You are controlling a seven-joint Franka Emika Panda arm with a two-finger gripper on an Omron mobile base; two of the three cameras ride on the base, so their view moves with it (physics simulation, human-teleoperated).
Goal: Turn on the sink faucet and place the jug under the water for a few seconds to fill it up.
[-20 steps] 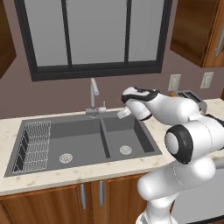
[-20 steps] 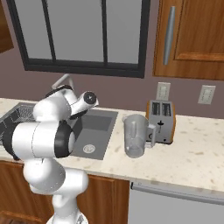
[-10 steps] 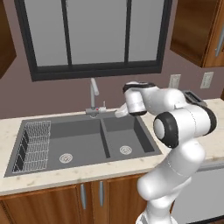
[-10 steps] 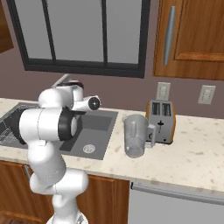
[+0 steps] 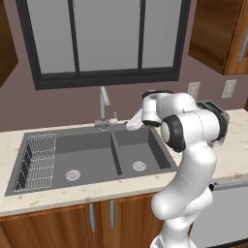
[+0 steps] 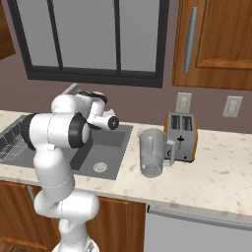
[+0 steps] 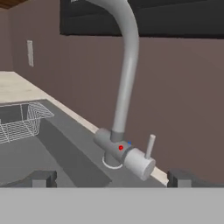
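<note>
The scene is seen from behind the arm on its left in the left base view, looking forward and down across the counter (image 5: 232, 145) at the sink (image 5: 92, 157) and the sink faucet (image 5: 103, 107) at its back edge. From the right base view, the same counter is taken from the other side, with the sink's right basin shared. In the hand view, the faucet's base and lever are faced from close by.

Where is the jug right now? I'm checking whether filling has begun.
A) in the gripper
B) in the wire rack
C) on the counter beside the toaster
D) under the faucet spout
C: the jug stands on the counter, next to the toaster.
</note>
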